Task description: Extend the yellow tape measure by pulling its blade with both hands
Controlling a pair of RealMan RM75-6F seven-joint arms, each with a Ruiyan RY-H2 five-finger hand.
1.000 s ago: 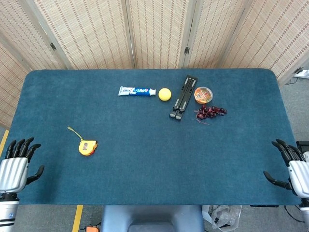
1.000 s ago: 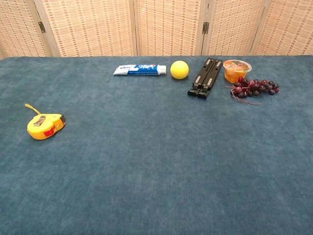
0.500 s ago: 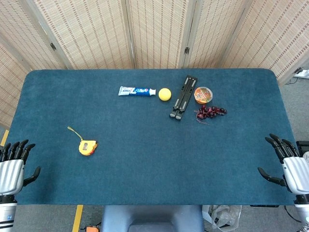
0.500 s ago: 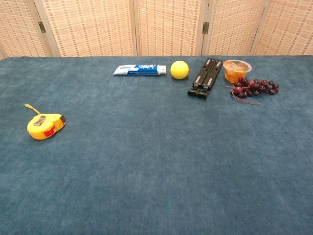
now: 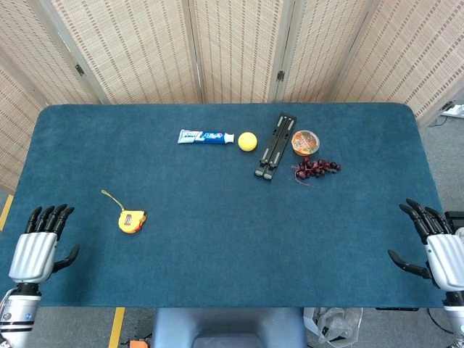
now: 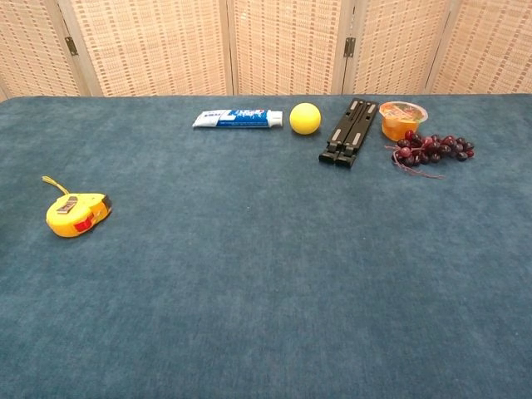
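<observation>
Sitting at lower left of the head view, the left hand (image 5: 35,254) is empty w/ fingers spread, hovering at the near-left edge of the counter (image 5: 232,239). The yellow tape measure (image 5: 132,220) lies up and to the right of it, near but not touching. The right hand (image 5: 438,250) is at the lower right of the frame, also empty, fingers apart, well apart from the tape, w/ most of the counter between them. So the left hand is clearly the nearer one; my read is it reaches first, and the right has to cross over to take the blade end. The tape measure is a small yellow case w/ a red patch and a grey clip on top, lying flat on the blue felt. A thin yellow strap or loop trails from it toward the upper left; can't tell if that's the blade tip or a wrist cord, too small. Chest view shows the tape at mid-left (image 6: 77,214) and no hands. Long axis of case plus tail runs diagonally, upper left to lower right in the head view, so pulling likely goes along that line. Blade looks fully retracted; extension not yet begun.
</observation>
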